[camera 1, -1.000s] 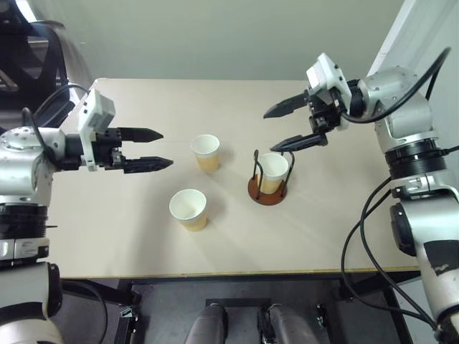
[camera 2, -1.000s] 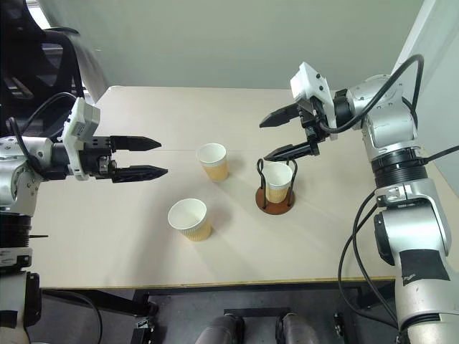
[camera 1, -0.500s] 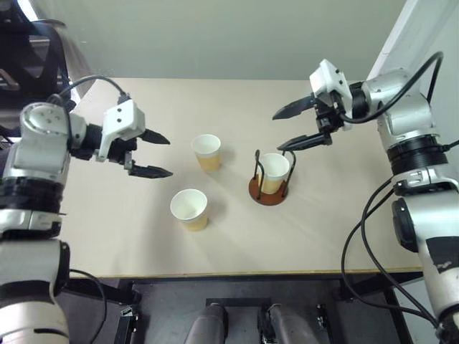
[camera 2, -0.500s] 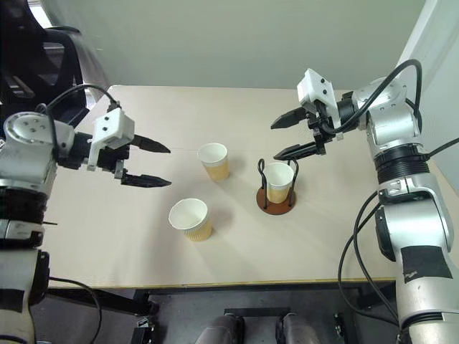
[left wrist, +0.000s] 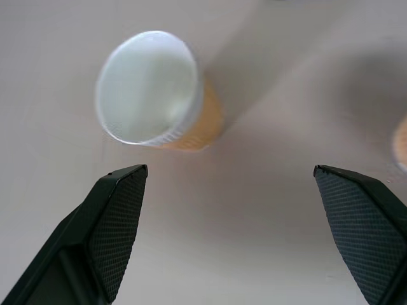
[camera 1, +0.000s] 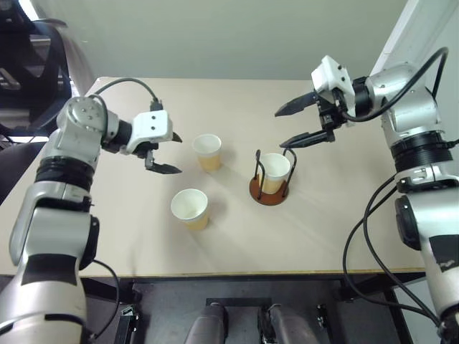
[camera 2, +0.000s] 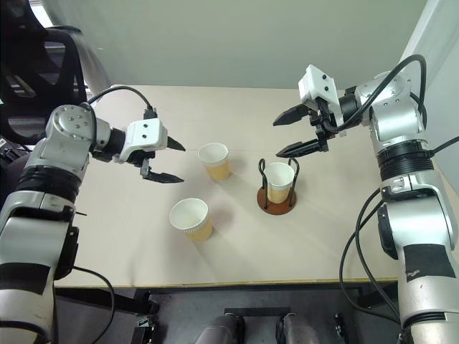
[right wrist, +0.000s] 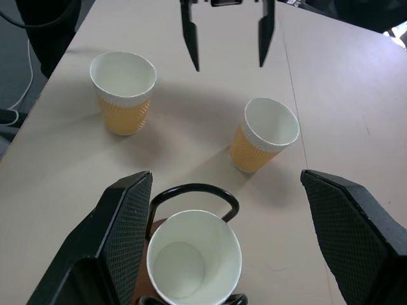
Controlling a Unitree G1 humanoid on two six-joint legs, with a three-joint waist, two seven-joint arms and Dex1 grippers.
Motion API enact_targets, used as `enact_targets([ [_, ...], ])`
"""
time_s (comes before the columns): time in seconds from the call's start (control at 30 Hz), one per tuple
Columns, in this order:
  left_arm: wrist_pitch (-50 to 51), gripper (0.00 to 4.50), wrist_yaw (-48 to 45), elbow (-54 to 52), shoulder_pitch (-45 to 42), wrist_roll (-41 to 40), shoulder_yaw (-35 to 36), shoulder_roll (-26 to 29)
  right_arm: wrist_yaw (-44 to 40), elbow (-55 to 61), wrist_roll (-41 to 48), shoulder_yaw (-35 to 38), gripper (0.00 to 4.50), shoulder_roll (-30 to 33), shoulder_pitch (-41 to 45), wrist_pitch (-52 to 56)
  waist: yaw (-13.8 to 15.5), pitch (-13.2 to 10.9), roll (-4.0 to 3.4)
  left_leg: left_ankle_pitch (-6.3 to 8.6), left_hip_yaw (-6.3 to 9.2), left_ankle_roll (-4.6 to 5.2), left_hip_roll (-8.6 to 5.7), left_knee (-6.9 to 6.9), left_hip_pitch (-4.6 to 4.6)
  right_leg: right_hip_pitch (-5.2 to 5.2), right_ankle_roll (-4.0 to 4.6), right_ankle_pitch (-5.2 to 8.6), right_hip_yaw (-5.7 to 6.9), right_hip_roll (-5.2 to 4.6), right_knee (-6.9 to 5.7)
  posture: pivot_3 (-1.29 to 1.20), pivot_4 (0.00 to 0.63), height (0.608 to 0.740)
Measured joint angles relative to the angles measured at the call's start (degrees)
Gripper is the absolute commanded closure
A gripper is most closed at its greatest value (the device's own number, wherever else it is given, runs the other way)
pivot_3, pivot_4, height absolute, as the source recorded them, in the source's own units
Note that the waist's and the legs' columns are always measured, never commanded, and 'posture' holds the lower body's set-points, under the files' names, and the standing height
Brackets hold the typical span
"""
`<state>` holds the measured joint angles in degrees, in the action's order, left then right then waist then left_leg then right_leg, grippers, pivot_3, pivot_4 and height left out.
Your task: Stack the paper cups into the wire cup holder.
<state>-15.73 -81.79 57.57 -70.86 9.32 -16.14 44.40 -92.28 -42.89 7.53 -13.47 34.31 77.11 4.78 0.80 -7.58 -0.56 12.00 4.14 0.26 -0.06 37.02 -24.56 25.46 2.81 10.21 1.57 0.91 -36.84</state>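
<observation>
Paper cups: one point(camera 1: 273, 170) already sits inside the wire cup holder point(camera 1: 268, 188), just below our right tool point(camera 1: 301, 123), which hangs over it with its fingers spread wide and nothing between them. Two cups are left loose on the surface point(camera 1: 323, 222). The farther one point(camera 1: 206, 151) stands just ahead of our left tool point(camera 1: 172, 153), whose fingers are likewise spread and empty; the nearer cup point(camera 1: 189, 208) stands below and slightly ahead of that tool. We judge the step in hand to be the left tool's approach to a second cup. Next we must bring the fingers down around one cup's wall, then close gently so the paper does not crush.
</observation>
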Motion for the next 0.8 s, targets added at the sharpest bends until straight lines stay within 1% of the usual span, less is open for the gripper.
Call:
enact_targets([
  [0.23,-4.1,0.00,3.1,5.7,-3.2,5.9,-3.0,-3.0,0.0,-0.8,0.4,-3.6,0.72,1.7,0.8,0.6,0.1,0.0,0.00,0.02,-0.01,0.01,0.00,-0.02,-0.04,0.00,-0.06,-0.03,0.01,0.01,0.05,0.00,0.150,0.740],
  [0.37,-6.7,0.00,5.0,7.8,-4.3,8.1,-3.9,-4.0,0.0,-1.3,1.3,-4.1,0.72,2.3,1.9,0.6,0.1,0.0,0.00,0.03,-0.01,0.04,0.00,-0.01,-0.04,0.00,-0.09,-0.05,0.00,0.01,0.07,0.00,0.150,0.740],
  [0.7,-10.0,0.00,10.1,11.2,-5.8,11.0,-4.1,-5.9,0.0,-1.7,1.8,-5.2,0.72,2.8,2.1,0.6,0.1,0.0,0.00,0.02,-0.02,0.06,0.00,0.01,-0.05,0.00,-0.13,-0.07,0.00,0.01,0.06,0.00,0.150,0.740],
  [0.8,-10.7,0.00,12.1,12.2,-5.8,11.6,-4.3,-7.3,0.0,-1.7,2.1,-5.2,0.72,2.9,2.1,0.7,0.3,0.0,0.00,0.01,-0.02,0.07,-0.01,0.04,-0.06,0.00,-0.16,-0.09,0.00,0.00,0.05,0.00,0.150,0.740],
])
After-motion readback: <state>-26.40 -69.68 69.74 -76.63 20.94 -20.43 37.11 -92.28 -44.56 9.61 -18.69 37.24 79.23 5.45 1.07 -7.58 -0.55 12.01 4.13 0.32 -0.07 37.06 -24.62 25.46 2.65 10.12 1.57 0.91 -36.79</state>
